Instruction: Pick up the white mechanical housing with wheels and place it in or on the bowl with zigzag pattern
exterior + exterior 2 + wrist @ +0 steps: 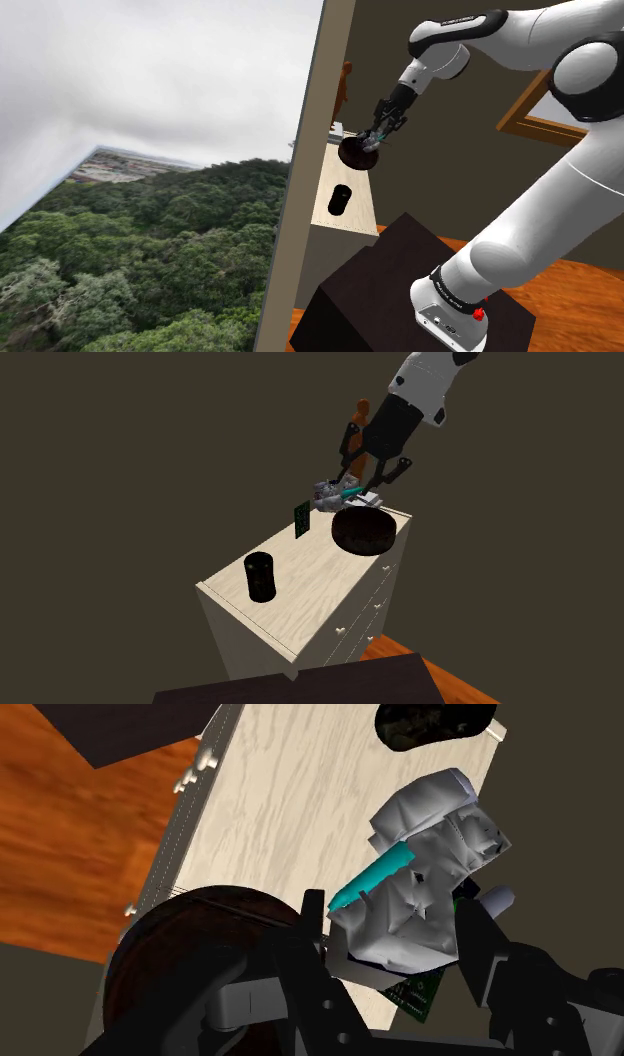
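Note:
The white-grey mechanical housing [425,894], with a teal part sticking out of it, sits clasped between my two black fingers. My gripper [395,929] is shut on it. In the second exterior view the housing [335,495] hangs in the gripper [352,492] a little above the dresser top, beside the rim of the dark round bowl [365,530]. That bowl [190,954] lies off to one side of the fingers, by the dresser's edge. The shoulder view has the gripper [380,132] just over the bowl [357,155]. I see no pattern on the bowl.
A black cylinder cup [260,576] stands on the pale wooden dresser [310,587] near its other end. A small green card [302,519] stands upright close to the housing. An orange-brown object [358,422] rises behind the arm. The dark stand [400,290] is below.

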